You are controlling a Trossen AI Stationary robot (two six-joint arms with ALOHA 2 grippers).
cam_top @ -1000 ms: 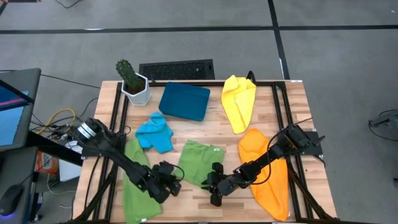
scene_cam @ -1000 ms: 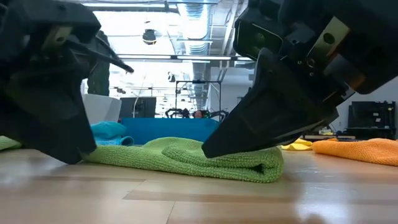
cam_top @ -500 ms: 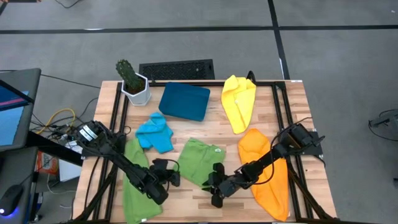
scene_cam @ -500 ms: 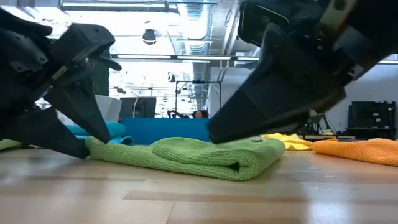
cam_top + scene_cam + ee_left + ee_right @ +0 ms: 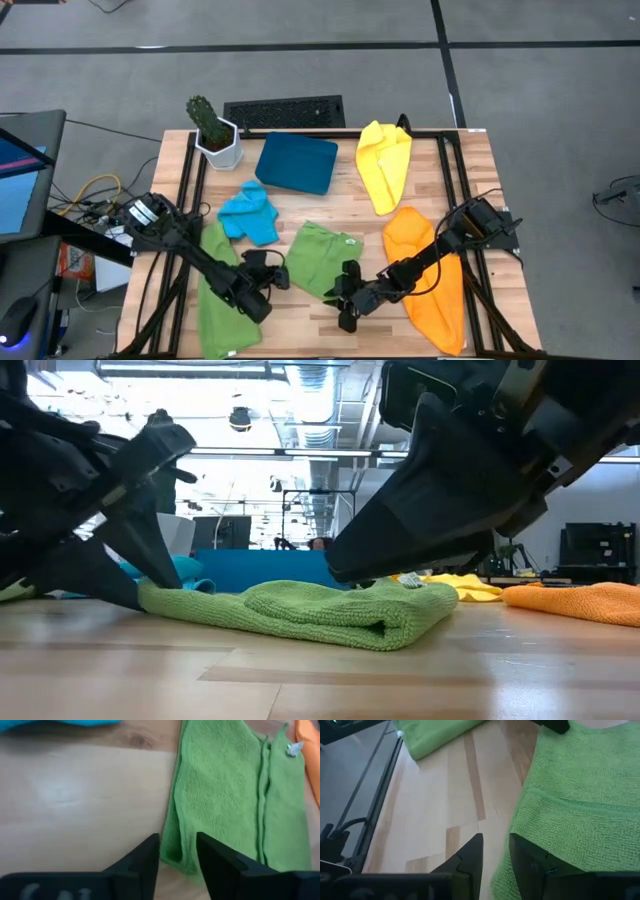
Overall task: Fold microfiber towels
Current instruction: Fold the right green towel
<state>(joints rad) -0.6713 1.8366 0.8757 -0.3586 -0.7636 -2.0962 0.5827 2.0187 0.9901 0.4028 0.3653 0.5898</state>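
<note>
A green towel (image 5: 322,258) lies folded on the table's near middle, its white tag (image 5: 294,749) on the top layer. My left gripper (image 5: 272,272) is low at the towel's left edge, fingers a little apart, with the folded edge (image 5: 175,847) between them. My right gripper (image 5: 346,288) is low at the towel's near right corner, fingers a little apart, just over its edge (image 5: 520,832). A second green towel (image 5: 220,300) lies under my left arm. The orange towel (image 5: 432,275) lies under my right arm. The sky-blue towel (image 5: 250,212) and the yellow towel (image 5: 385,162) lie farther back. My left gripper has its fingertips (image 5: 140,598) at table height against the folded towel's left end (image 5: 160,598); I cannot tell whether they touch it. My right gripper has one finger (image 5: 532,860) over the towel's near edge; I cannot tell whether it touches. The towel lies flat on the table.
A dark teal tray (image 5: 296,162) sits at the far middle, and a cactus in a white pot (image 5: 213,135) at the far left corner. A black grille (image 5: 285,112) lies past the far edge. Black rails (image 5: 192,180) run along both sides. Bare wood shows in front of the folded towel.
My left gripper has gone from the near edge toward the far edge, up to the towel's left end. My right gripper has risen a little off the towel. The towel's thick right-hand fold is still about as thick, and its top layer now lies spread over it.
</note>
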